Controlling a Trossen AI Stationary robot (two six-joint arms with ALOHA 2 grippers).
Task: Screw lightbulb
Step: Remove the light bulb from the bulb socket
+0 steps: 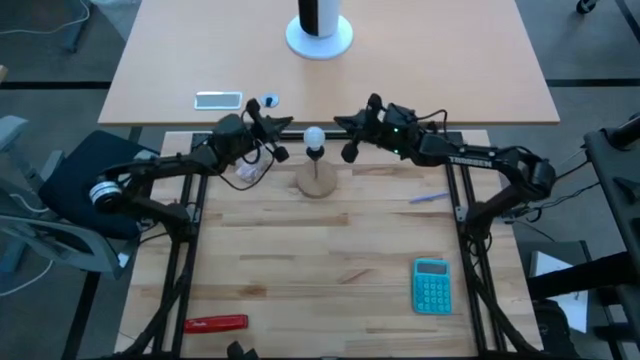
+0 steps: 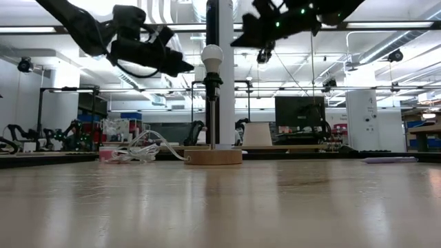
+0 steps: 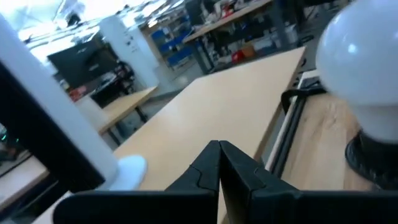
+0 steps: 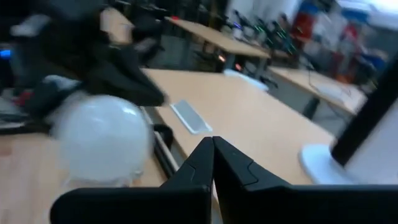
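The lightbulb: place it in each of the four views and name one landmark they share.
High view: lightbulb at upper centre, above the wooden disc stand.
Low view: left of centre, on top of the dark post.
Left wrist view: at the right edge.
Right wrist view: at the left.
Shared landmark: the white cylinder's base; its column crosses the low view.

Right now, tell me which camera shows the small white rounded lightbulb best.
The low view: the small white rounded lightbulb stands in full side profile, seated atop the dark socket post on the round wooden base. The high view shows only its top. Both wrist views show it close, partly cropped in the left one and blurred in the right.
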